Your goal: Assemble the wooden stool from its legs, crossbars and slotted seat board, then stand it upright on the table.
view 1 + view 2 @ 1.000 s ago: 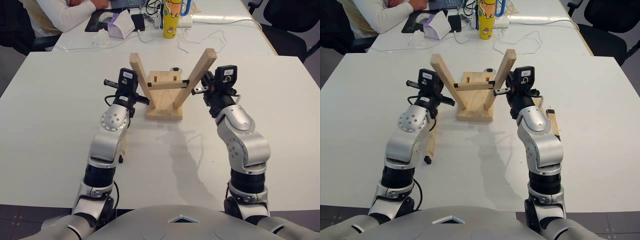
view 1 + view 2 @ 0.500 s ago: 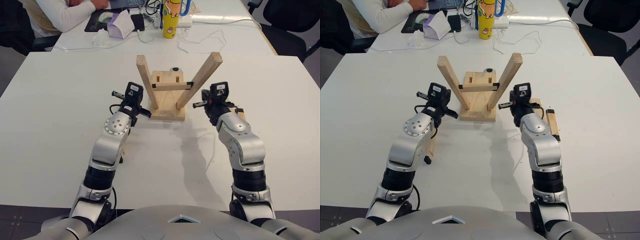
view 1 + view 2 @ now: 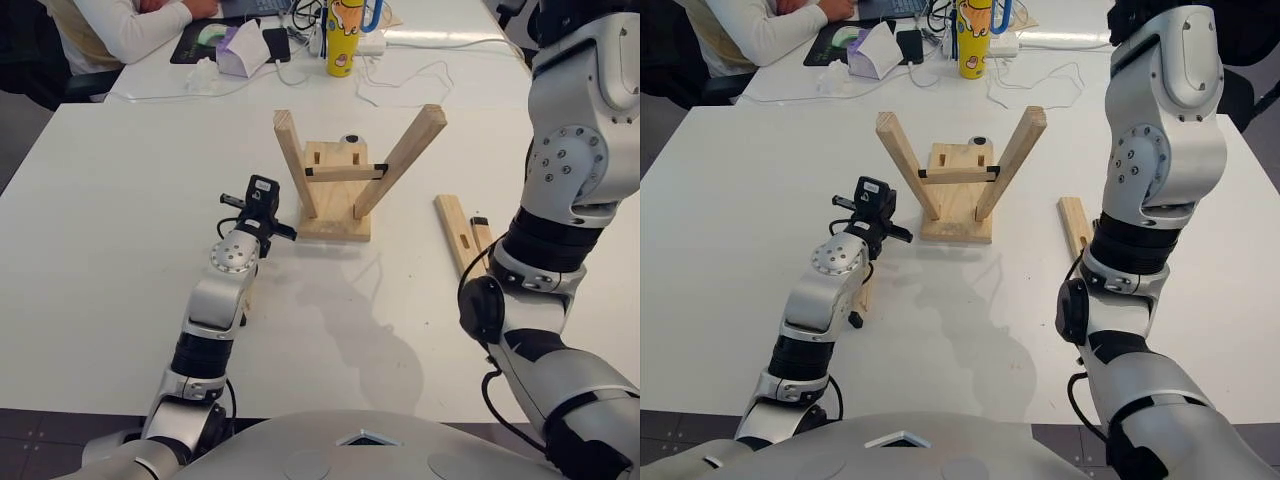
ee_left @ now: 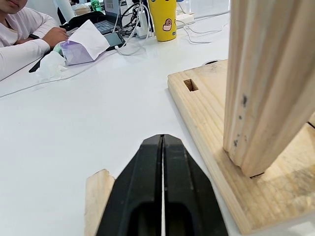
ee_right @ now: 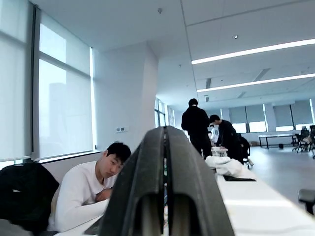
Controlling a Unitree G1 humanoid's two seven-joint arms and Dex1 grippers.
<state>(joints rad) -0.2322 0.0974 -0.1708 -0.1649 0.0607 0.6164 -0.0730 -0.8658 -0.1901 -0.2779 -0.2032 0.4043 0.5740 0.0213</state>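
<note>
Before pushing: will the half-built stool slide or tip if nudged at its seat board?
Likely slides: the seat board lies flat on the table. Pushed high on a leg, it may tip; only one crossbar joins the legs.

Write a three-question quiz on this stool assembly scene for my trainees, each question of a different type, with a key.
1. True or false: four legs stand in the seat board.
2. What joins the two legs standing in the board? A) a strap B) a crossbar C) a cable
3. Fill in the blank: the left claw, held above the table beside the seat board, is ____ (open or shut).

Key: 1 false, only two legs stand in it; 2 B; 3 shut.
</note>
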